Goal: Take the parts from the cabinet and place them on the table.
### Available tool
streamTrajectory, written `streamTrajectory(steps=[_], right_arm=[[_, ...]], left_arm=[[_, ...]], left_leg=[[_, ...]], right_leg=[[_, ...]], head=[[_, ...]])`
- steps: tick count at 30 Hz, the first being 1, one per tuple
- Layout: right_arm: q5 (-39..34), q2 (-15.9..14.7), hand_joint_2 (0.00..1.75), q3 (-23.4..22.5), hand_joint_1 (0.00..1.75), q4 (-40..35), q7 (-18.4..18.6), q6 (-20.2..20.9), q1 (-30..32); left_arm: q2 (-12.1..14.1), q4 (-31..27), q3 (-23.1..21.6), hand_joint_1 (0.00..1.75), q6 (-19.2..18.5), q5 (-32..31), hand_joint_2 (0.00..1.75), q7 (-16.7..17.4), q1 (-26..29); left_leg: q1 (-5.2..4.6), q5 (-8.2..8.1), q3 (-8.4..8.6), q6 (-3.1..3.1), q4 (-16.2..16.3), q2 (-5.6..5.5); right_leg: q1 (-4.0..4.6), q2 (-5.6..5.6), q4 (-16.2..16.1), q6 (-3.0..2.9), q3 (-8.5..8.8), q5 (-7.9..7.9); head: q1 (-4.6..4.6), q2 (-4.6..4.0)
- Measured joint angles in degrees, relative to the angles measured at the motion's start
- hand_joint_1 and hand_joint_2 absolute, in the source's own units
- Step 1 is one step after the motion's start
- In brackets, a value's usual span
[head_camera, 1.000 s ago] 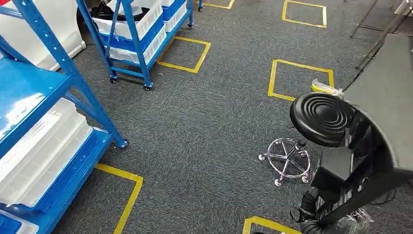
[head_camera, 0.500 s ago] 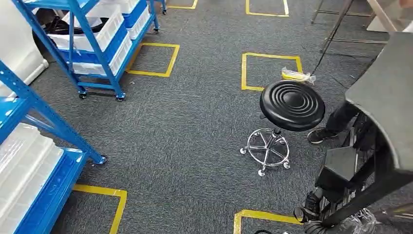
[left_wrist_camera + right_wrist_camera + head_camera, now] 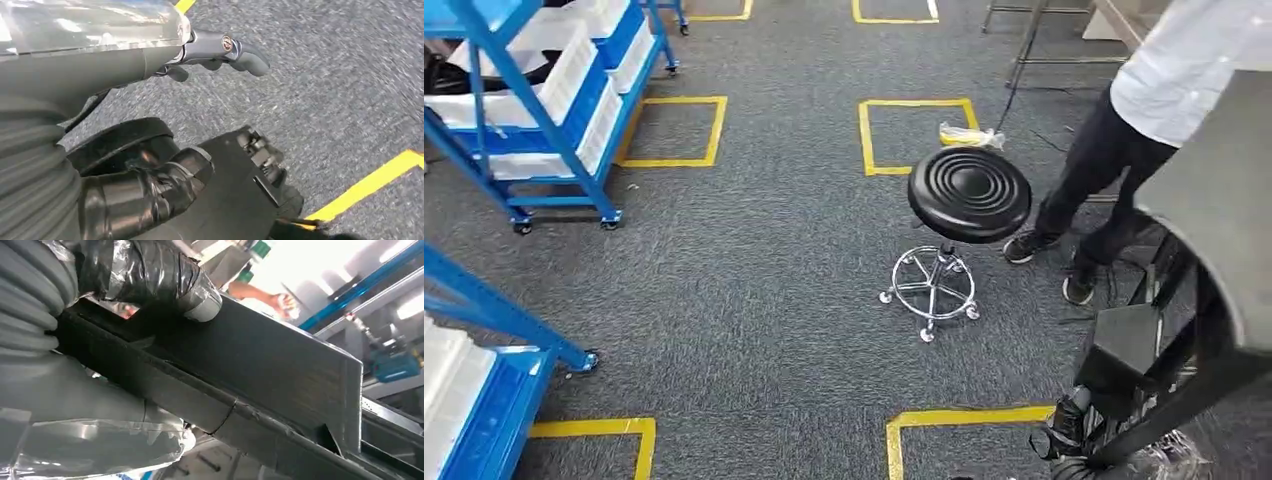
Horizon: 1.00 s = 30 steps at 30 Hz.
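A dark grey flat part [image 3: 1214,190] fills the right side of the head view, close to the camera, with a black frame beneath it. In the right wrist view my right hand [image 3: 65,380] grips this black part [image 3: 260,370], a dark wrapped finger [image 3: 150,270] lying over its edge. My left hand [image 3: 210,50] hangs over the carpet with its thumb stretched out and nothing in it. Blue shelving [image 3: 534,90] with white bins stands at the far left, and another blue rack [image 3: 484,400] is at the near left.
A black round stool [image 3: 969,192] on a chrome wheeled base stands mid-floor. A person [image 3: 1124,130] in a white top and dark trousers stands just right of it. Yellow tape squares [image 3: 914,135] mark the grey carpet. A yellow bundle [image 3: 969,135] lies behind the stool.
The camera has turned right: shelves and stool slid left in the picture, and a person has come into view. The dark part stays fixed at the right.
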Motion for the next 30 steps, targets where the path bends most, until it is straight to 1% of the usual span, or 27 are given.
streamTrajectory(steps=[1, 2, 5, 6, 7, 8, 9, 10, 11, 12, 13, 14, 15, 16, 17, 18, 20, 21, 22, 23, 24, 25, 26, 27, 28, 29, 30], right_arm=[[0.00, 0.00, 1.75, 0.00, 1.75, 0.00, 0.00, 0.00, -0.16], [-0.02, 0.02, 1.75, 0.00, 1.75, -0.02, -0.09, 0.00, -0.12], [-0.04, 0.00, 1.75, 0.00, 1.75, -0.02, -0.18, -0.02, -0.03], [-0.07, 0.02, 1.75, -0.02, 1.75, -0.04, -0.18, -0.02, 0.02], [-0.13, 0.02, 1.75, -0.04, 1.75, -0.07, -0.18, -0.02, -0.08], [-0.13, 0.02, 1.75, -0.04, 1.75, -0.07, -0.18, -0.02, -0.18], [-0.18, 0.02, 1.75, -0.04, 1.75, -0.04, -0.18, -0.02, -0.14], [-0.22, 0.02, 1.75, -0.07, 1.75, -0.04, -0.18, -0.02, -0.13], [-0.24, 0.02, 1.75, -0.07, 1.75, -0.02, -0.15, -0.02, -0.13], [-0.24, 0.02, 1.75, -0.07, 1.75, 0.00, -0.15, -0.02, -0.11], [-0.24, 0.02, 1.75, -0.07, 1.75, 0.00, -0.15, -0.02, -0.10], [-0.24, 0.02, 1.75, -0.07, 1.75, 0.00, -0.11, -0.02, -0.10], [-0.24, 0.02, 1.75, -0.09, 1.75, 0.00, -0.09, -0.02, -0.10], [-0.24, 0.02, 1.75, -0.09, 1.75, 0.00, -0.09, -0.02, -0.12], [-0.24, 0.02, 1.75, -0.09, 1.75, 0.00, -0.07, -0.02, -0.16], [-0.24, 0.02, 1.75, -0.09, 1.75, 0.00, -0.07, -0.02, -0.10], [-0.24, 0.02, 1.75, -0.11, 1.75, 0.00, -0.04, -0.02, -0.06], [-0.22, 0.02, 1.75, -0.15, 1.75, -0.02, -0.04, -0.02, -0.06], [-0.22, 0.02, 1.75, -0.22, 1.75, -0.02, -0.07, -0.02, 0.13], [-0.22, 0.00, 1.75, -0.22, 1.75, -0.02, -0.09, -0.02, -0.06], [-0.20, 0.02, 1.75, -0.22, 1.75, -0.02, -0.09, -0.02, -0.21], [-0.15, 0.02, 1.75, -0.22, 1.75, 0.00, -0.18, -0.02, -0.16], [-0.04, 0.00, 1.75, -0.24, 1.75, 0.00, -0.20, -0.02, -0.07], [-0.04, 0.00, 1.75, -0.24, 1.75, 0.04, -0.15, -0.02, -0.07], [-0.04, 0.00, 1.75, -0.24, 1.75, 0.11, -0.15, -0.02, -0.05], [-0.04, 0.00, 1.75, -0.24, 1.75, 0.11, -0.15, -0.02, -0.05], [-0.04, 0.00, 1.75, -0.24, 1.75, 0.11, -0.15, -0.02, -0.05]], left_arm=[[0.00, 0.00, 0.00, 0.00, 0.00, 0.02, 1.75, 0.00, 0.01], [0.02, 0.00, 0.00, 0.00, 0.02, 0.04, 1.75, 0.00, -0.03], [-0.15, -0.02, 0.00, 0.00, 0.09, 0.11, 1.75, 0.00, -0.48], [-0.15, -0.02, 0.00, 0.00, 0.11, 0.11, 1.75, 0.00, -0.52], [-0.15, -0.02, 0.00, 0.00, 0.11, 0.11, 1.75, -0.07, -0.51], [-0.17, -0.02, -0.02, 0.00, 0.13, 0.13, 1.75, -0.09, -0.38], [-0.17, -0.02, 0.00, 0.00, 0.13, 0.20, 1.75, -0.07, -0.32], [-0.15, -0.02, 0.00, 0.00, 0.17, 0.28, 1.75, -0.05, -0.22], [-0.11, -0.02, 0.00, 0.00, 0.22, 0.39, 1.75, 0.02, -0.14], [-0.11, -0.02, 0.02, 0.00, 0.24, 0.39, 1.75, 0.02, -0.11], [-0.11, -0.02, 0.02, 0.00, 0.24, 0.39, 1.75, 0.04, -0.12], [-0.11, -0.02, 0.02, 0.00, 0.26, 0.39, 1.75, 0.04, -0.14], [-0.11, -0.02, 0.00, 0.00, 0.26, 0.39, 1.75, 0.04, -0.13], [-0.11, -0.02, 0.02, 0.00, 0.28, 0.39, 1.75, 0.07, -0.03], [-0.11, -0.02, 0.02, 0.00, 0.31, 0.39, 1.75, 0.11, 0.00], [-0.11, -0.02, 0.00, 0.00, 0.31, 0.39, 1.75, 0.18, -0.13], [-0.09, -0.15, 0.02, 0.00, 0.35, 0.39, 1.75, 0.17, -0.23], [-0.18, -0.22, 0.02, 0.00, 0.35, 0.39, 1.75, 0.17, -0.28], [-0.28, -0.24, 0.00, 0.00, 0.29, 0.39, 1.75, 0.13, -0.36], [-0.28, -0.24, 0.00, 0.00, 0.28, 0.39, 1.75, 0.02, -0.36], [-0.28, -0.24, 0.00, 0.00, 0.20, 0.39, 1.75, 0.00, -0.25], [-0.28, -0.24, 0.02, 0.00, 0.20, 0.42, 1.75, 0.00, -0.05], [-0.26, -0.24, 0.02, 0.00, 0.20, 0.44, 1.75, 0.00, 0.04], [-0.24, -0.24, 0.02, 0.00, 0.20, 0.44, 1.75, 0.00, 0.04], [-0.24, -0.24, 0.02, 0.00, 0.17, 0.44, 1.75, 0.00, -0.01], [-0.28, -0.24, 0.02, 0.00, 0.15, 0.44, 1.75, 0.00, -0.05], [-0.31, -0.24, 0.02, 0.00, 0.13, 0.44, 1.75, 0.00, -0.05]], left_leg=[[-0.42, -0.29, 0.02, -0.42, 0.06, 0.47], [-0.46, -0.45, -0.01, -0.71, 0.11, 0.69], [-0.44, -0.71, 0.88, -1.58, -0.18, 2.33], [-0.04, -1.39, 0.83, -1.95, 0.40, 1.32], [0.01, -2.79, 0.13, -2.07, 2.37, -1.69], [0.10, -5.00, -1.58, -2.17, 6.09, -3.44], [0.11, -7.27, -3.98, -2.27, 10.94, -4.21], [0.10, -8.88, -6.32, -2.36, 15.34, -4.40], [0.10, -9.21, -8.08, -2.40, 18.26, -4.41], [0.10, -8.07, -8.48, -2.33, 18.24, -4.42], [0.10, -5.57, -7.65, -2.17, 15.53, -4.45], [0.10, -2.45, -5.77, -1.96, 10.78, -4.76], [0.11, 0.39, -3.67, -1.72, 5.68, -6.01], [0.15, 1.10, -2.33, -1.32, 2.09, -8.68], [0.23, 0.62, -1.88, -1.29, 0.76, -9.24], [0.07, 0.66, -1.80, -1.23, 1.01, -8.90], [-0.32, 0.74, -1.83, -0.93, 0.92, -8.00], [0.17, 1.25, -1.62, -0.24, 0.19, -7.24], [0.17, 1.59, -1.41, 0.24, -0.31, -6.39], [0.15, 1.60, -1.36, 0.68, -0.50, -5.76], [0.08, 1.58, -1.41, 0.71, -0.50, -5.00], [0.04, 1.53, -1.40, 0.74, -0.49, -4.21], [0.03, 1.40, -1.43, 0.78, -0.47, -3.27], [0.04, 1.34, -1.42, 0.74, -0.44, -2.53], [0.05, 1.21, -1.33, 0.60, -0.44, -1.80], [0.10, 1.05, -1.18, 0.41, -0.37, -1.14], [0.18, 0.81, -0.93, 0.12, -0.29, -0.50]], right_leg=[[0.83, -1.84, -1.48, -0.34, 0.67, -1.03], [0.76, -0.95, -1.72, -0.74, 0.53, -0.71], [1.10, 0.70, -1.93, -1.65, 0.32, -0.76], [0.42, 1.42, -2.50, -2.10, 0.88, -0.44], [0.40, 1.80, -2.68, -2.60, 1.07, -0.37], [0.42, 2.38, -2.69, -2.86, 1.04, -0.34], [0.47, 3.13, -2.66, -2.96, 1.04, -0.38], [0.60, 3.85, -2.61, -3.05, 1.05, -0.44], [0.67, 4.65, -2.52, -3.09, 1.04, -0.47], [0.70, 5.45, -2.38, -3.11, 1.11, -0.53], [0.71, 6.32, -2.30, -3.09, 1.20, -0.62], [0.71, 7.19, -2.21, -2.97, 1.36, -0.71], [0.68, 7.96, -2.11, -2.86, 1.49, -0.78], [0.55, 8.54, -2.05, -2.66, 1.40, -0.88], [0.81, 9.26, -1.68, -2.32, 1.06, -0.97], [0.56, 9.84, -1.78, -1.86, 0.74, -0.72], [0.17, 10.67, -2.01, -1.25, 0.49, -0.46], [0.44, 11.00, -2.00, -0.74, 0.26, -0.42], [0.36, 7.96, -1.05, -0.83, 0.19, -1.12], [0.56, 4.83, 1.48, -0.72, -1.16, -2.98], [0.50, 3.73, 5.56, -0.50, -3.13, -5.17], [0.32, 3.40, 9.94, -0.28, -5.30, -7.06], [0.11, 3.33, 13.63, -0.01, -7.25, -8.21], [-0.10, 3.27, 14.97, 0.17, -8.01, -8.04], [-0.37, 3.09, 13.49, 0.36, -7.33, -6.50], [-0.51, 2.69, 9.90, 0.49, -5.45, -4.31], [-0.58, 1.78, 4.06, 0.52, -2.33, -1.61]], head=[[0.00, 0.00], [-0.04, 0.00], [-0.02, 0.00], [-0.07, 0.00], [-0.02, 0.00], [-0.11, 0.00], [-0.11, 0.00], [-0.07, 0.00], [-0.11, 0.00], [-0.09, 0.00], [-0.09, 0.00], [-0.09, 0.00], [-0.09, 0.00], [-0.07, 0.00], [-0.07, 0.00], [-0.09, 0.00], [-0.04, 0.00], [-0.09, 0.00], [-0.04, 0.00], [0.02, 0.00], [0.00, 0.00], [0.00, 0.00], [0.00, 0.00], [0.00, 0.00], [0.02, 0.00], [0.00, 0.00], [0.02, 0.00]])
